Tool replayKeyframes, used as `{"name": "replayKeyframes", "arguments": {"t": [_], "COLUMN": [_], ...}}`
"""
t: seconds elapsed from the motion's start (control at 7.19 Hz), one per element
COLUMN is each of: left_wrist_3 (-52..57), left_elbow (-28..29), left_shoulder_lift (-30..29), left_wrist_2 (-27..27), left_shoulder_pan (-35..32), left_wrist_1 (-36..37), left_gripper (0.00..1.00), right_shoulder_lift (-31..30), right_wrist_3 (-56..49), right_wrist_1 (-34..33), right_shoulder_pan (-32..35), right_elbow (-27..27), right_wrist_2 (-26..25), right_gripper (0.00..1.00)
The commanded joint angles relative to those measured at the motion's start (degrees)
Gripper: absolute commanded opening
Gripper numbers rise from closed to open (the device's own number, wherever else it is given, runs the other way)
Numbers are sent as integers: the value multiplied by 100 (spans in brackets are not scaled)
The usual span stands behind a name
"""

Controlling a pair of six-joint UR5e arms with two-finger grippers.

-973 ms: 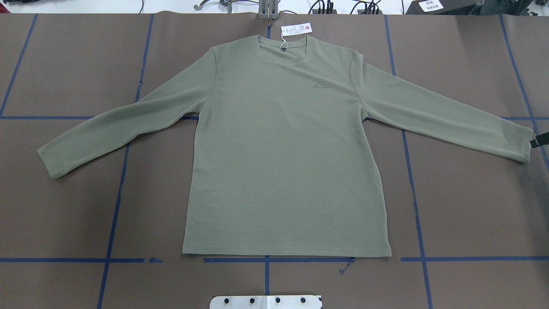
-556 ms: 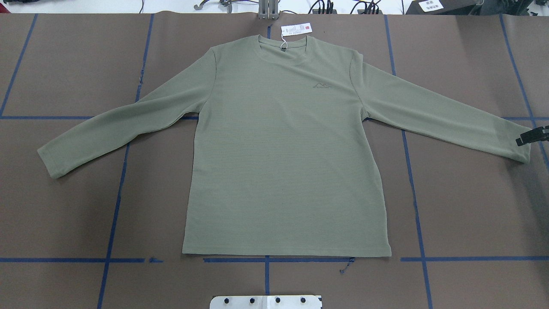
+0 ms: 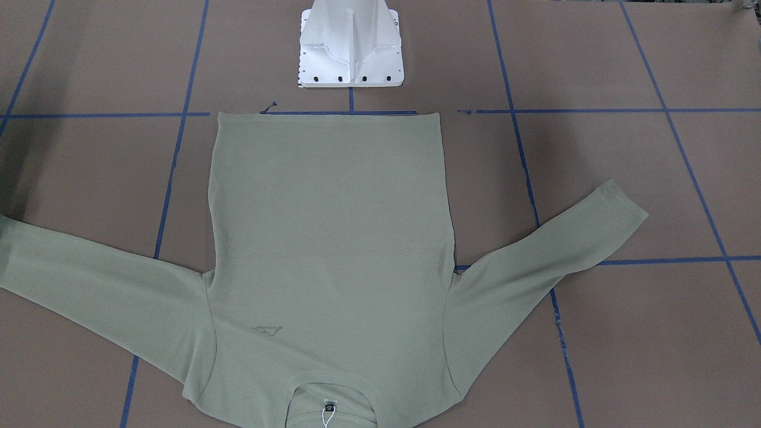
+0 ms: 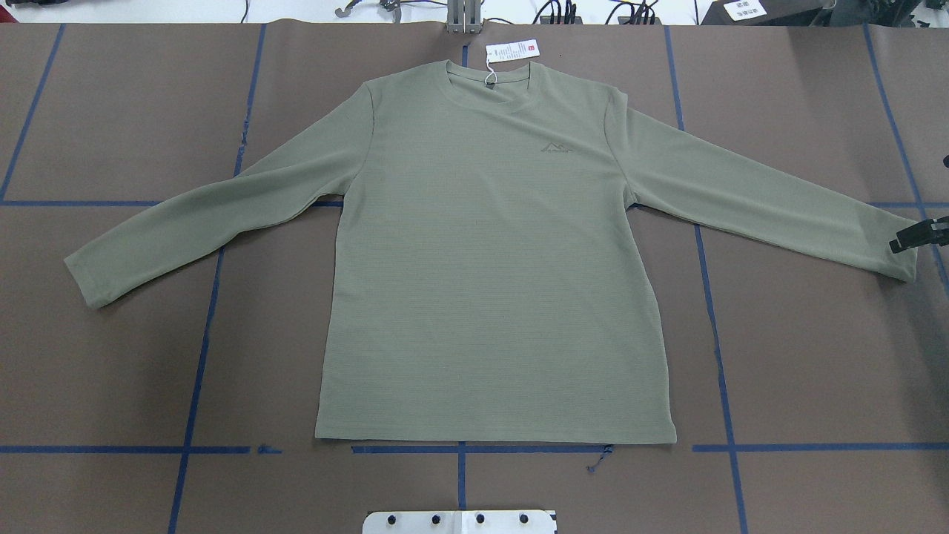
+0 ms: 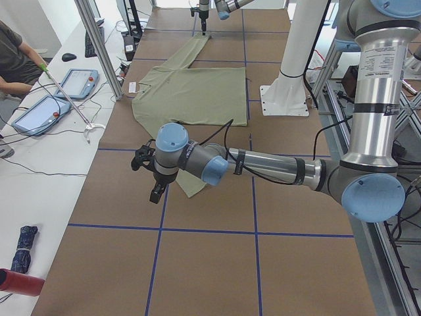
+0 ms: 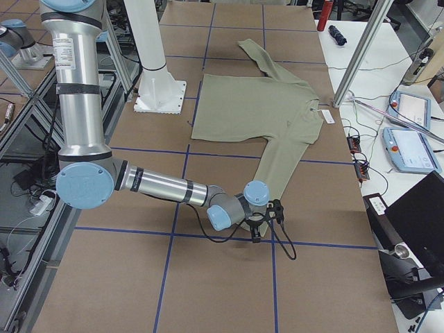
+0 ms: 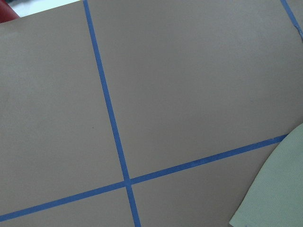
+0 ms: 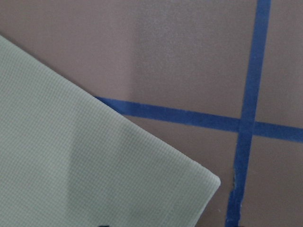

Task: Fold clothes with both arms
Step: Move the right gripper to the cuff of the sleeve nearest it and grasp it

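Observation:
The pale sage-green shirt point(image 4: 489, 259) lies flat and face up, collar at the far side, both sleeves spread out; it also shows in the front-facing view point(image 3: 330, 238). Its white hang tag point(image 4: 511, 50) lies by the collar. My right gripper point(image 4: 919, 234) shows as one black finger over the right sleeve cuff at the frame's edge. In the right side view it point(image 6: 267, 218) hangs low at that cuff with fingers apart. The right wrist view shows the cuff corner point(image 8: 118, 179). My left gripper point(image 5: 148, 176) hovers beside the left cuff point(image 4: 85, 278); it is open.
The brown table cover has a blue tape grid point(image 4: 200, 356). The white pedestal base point(image 3: 351, 44) stands at the shirt's hem side. A side bench holds tablets point(image 5: 75, 82) and cables, with a seated person point(image 5: 13, 52).
My right gripper has come in from the right edge and now reaches over the right sleeve cuff. The shirt has not moved.

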Motion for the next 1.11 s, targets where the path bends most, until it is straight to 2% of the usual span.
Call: {"name": "replayKeyframes", "arguments": {"t": [0.0,0.14,0.28,0.42,0.7,0.83,0.97], "left_wrist_3": [7,7,7,7,-2,-2,-11], "left_elbow": [-3,-3,-3,-3,-3,-12,5], "left_shoulder_lift": [0,0,-8,-8,-8,0,0], "left_wrist_2": [0,0,0,0,0,-69,-305], "left_shoulder_pan": [0,0,0,0,0,0,0], "left_wrist_1": [-2,-2,-2,-2,-2,-2,-2], "left_gripper": [100,100,100,100,100,100,100], "right_shoulder_lift": [2,2,19,19,54,63,324], "right_wrist_3": [3,3,-6,-6,46,99,334], "right_wrist_1": [-40,-49,-58,-58,20,-66,-284], "right_shoulder_pan": [0,0,0,0,9,9,9], "right_elbow": [15,41,59,68,146,469,602], "right_wrist_2": [47,125,204,222,354,450,512], "right_gripper": [35,16,5,0,0,0,0]}}
